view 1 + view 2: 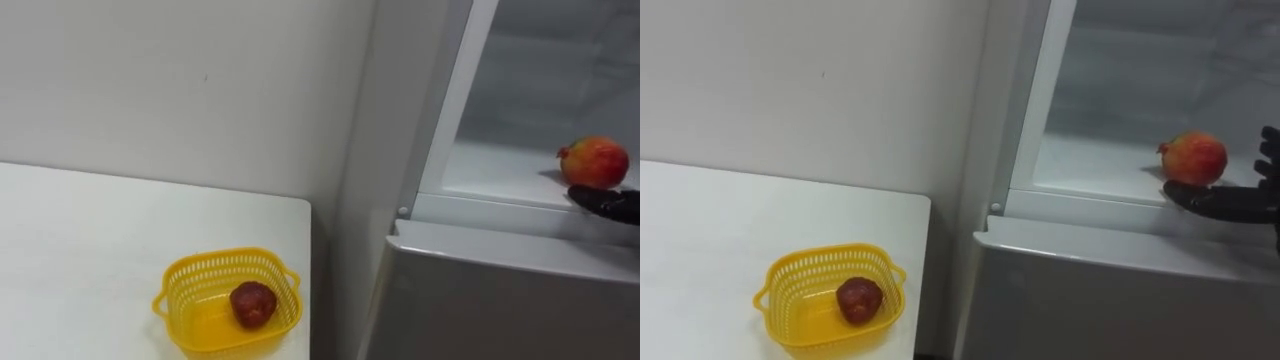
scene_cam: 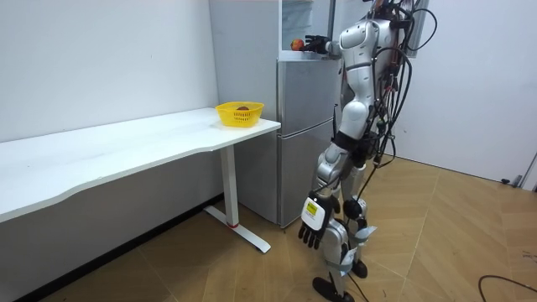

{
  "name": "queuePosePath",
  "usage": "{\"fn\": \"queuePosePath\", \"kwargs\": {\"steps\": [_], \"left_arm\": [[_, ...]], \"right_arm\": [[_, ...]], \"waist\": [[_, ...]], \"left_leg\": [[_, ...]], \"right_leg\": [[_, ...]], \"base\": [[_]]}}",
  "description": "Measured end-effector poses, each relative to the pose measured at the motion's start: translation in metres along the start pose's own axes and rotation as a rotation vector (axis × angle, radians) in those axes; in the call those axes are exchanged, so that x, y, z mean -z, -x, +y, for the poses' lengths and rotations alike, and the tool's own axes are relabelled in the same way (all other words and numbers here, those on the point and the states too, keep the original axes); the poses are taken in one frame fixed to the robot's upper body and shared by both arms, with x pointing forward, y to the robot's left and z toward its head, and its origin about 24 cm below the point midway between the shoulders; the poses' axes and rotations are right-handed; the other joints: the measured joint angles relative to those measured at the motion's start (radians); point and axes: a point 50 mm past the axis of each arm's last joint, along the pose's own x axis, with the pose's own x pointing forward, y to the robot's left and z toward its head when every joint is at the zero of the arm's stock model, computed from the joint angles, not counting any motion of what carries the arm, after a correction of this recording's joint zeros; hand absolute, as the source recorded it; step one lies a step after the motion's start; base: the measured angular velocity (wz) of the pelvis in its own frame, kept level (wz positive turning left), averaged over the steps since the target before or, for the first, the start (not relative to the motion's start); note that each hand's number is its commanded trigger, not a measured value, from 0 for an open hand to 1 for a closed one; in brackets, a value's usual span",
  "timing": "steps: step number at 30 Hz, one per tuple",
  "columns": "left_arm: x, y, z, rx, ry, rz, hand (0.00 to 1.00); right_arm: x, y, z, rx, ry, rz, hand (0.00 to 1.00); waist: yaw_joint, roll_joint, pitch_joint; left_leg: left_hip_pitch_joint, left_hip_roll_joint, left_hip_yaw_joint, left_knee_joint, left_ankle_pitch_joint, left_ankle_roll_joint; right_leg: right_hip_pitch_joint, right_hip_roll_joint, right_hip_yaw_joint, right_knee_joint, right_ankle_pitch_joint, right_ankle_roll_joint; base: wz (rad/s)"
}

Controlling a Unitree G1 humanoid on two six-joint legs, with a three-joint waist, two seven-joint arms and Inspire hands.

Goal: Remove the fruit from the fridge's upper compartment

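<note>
A: Task thing, where is it seen?
B: A red-yellow fruit (image 1: 1193,158) is seen on the white shelf (image 1: 1090,165) in the fridge (image 2: 294,126). The upper compartment is open and the lower door is shut.
A: Right hand?
B: The right hand (image 1: 1240,203) is held out at the fruit from the right. Dark fingers (image 1: 1200,193) are stretched straight just below and in front of the fruit. More fingertips are seen beside it at the view's right edge. The hand is spread, not curled, and nothing is clasped. Whether the fruit is touched cannot be told.
A: Left hand?
B: The left hand (image 2: 311,228) is picked up in the room view. It is hung low beside the leg, with the fingers loose and pointed down and nothing held.
A: What is given by the eye views besides?
B: A yellow basket (image 1: 810,270) is set on the desk (image 1: 720,230), at the corner nearest the fridge. A dark fruit (image 1: 859,299) is lying in it. The desk edge and the fridge side are parted by a narrow gap.
A: And by the room view?
B: The robot is shown upright on a wood floor (image 2: 436,243), faced to the fridge. The right arm is raised about shoulder-high into the open compartment. The basket is made out at the desk's end, just beside the fridge. The fruit is made out as a small red spot at the hand.
</note>
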Motion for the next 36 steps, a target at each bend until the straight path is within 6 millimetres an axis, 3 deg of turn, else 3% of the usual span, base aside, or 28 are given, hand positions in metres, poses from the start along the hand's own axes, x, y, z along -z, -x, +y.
{"fn": "queuePosePath", "kwargs": {"steps": [10,14,22,36], "left_arm": [[0.002,0.0,-0.001,0.013,0.002,0.009,0.0],[0.002,0.0,-0.002,0.025,0.001,0.007,0.0],[0.005,0.0,-0.003,0.024,0.001,0.012,0.0],[0.013,0.001,0.008,0.013,-0.013,0.028,0.0]], "right_arm": [[0.001,0.0,-0.001,-0.009,0.01,0.005,0.0],[0.002,0.0,-0.001,-0.011,0.018,0.009,0.0],[0.007,0.0,-0.004,-0.026,0.054,0.033,0.0],[0.01,-0.003,-0.008,-0.015,0.059,0.058,0.0]], "waist": [[0.005,0.001,0.0017],[0.017,0.002,0.0067],[0.034,-0.011,0.012],[0.058,-0.029,0.013]], "left_leg": [[0.0,0.001,0.0,0.004,0.0,0.0],[0.002,0.004,0.0,0.003,0.0,0.0],[0.003,0.003,0.004,0.003,0.0,0.0],[-0.004,0.001,0.002,0.002,0.0,-0.001]], "right_leg": [[0.003,0.0,0.0,0.0,0.0,0.0],[0.006,0.001,0.0,-0.001,0.0,0.0],[0.007,0.003,0.0,-0.001,0.0,-0.001],[0.008,0.004,-0.003,-0.018,0.001,-0.004]], "base": [[0.0],[0.0],[0.0],[-0.01]]}}
